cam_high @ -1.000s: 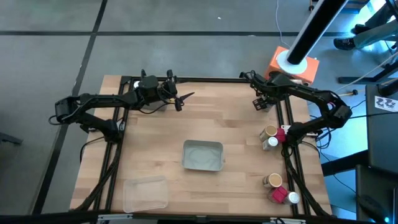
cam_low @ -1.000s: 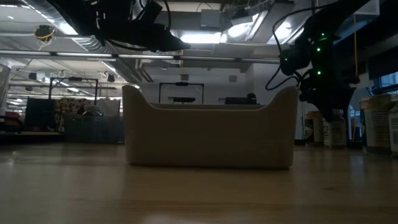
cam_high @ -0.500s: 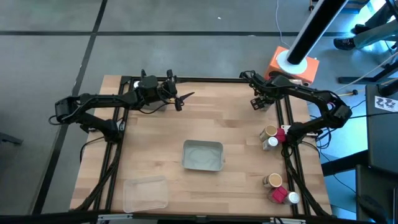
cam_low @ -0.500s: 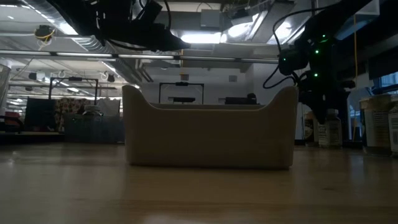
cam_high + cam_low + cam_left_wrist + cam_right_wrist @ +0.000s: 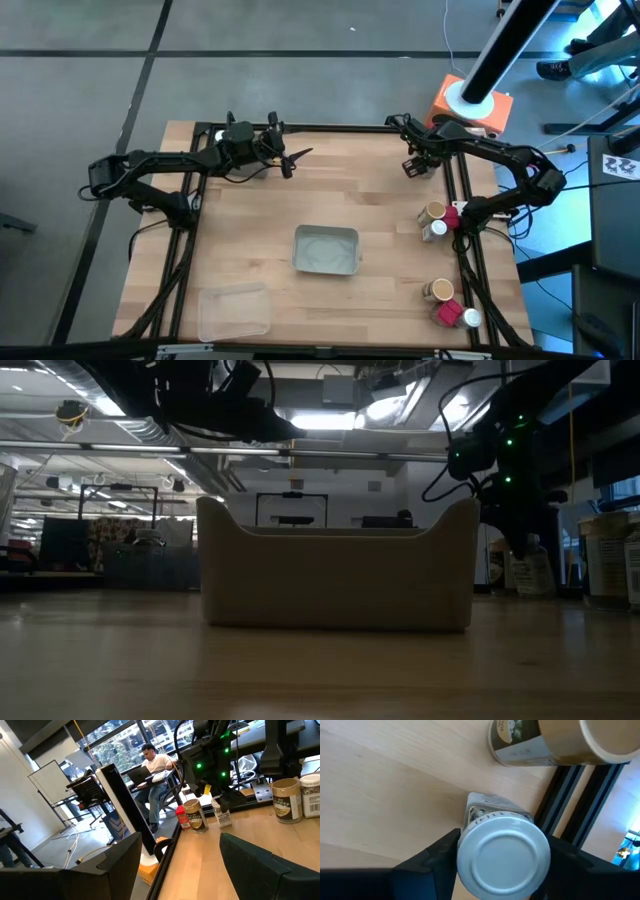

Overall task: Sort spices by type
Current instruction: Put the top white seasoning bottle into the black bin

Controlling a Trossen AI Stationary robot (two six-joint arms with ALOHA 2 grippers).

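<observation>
**Now: our right gripper holds a white-capped jar at the far right edge**

Up at the far right edge of the table [image 5: 250,215], our right gripper [image 5: 415,165] has its fingers clamped around a white-capped jar [image 5: 502,854], cap facing the wrist camera, beside a tan-lidded jar [image 5: 560,740]. Our left gripper [image 5: 290,160] waits above the far left part, fingers spread and empty. More spices sit along the right edge in two clusters [image 5: 438,220] [image 5: 448,303]. A grey tray [image 5: 326,250] lies mid-table; a clear tray [image 5: 233,312] lies near the front left.
</observation>
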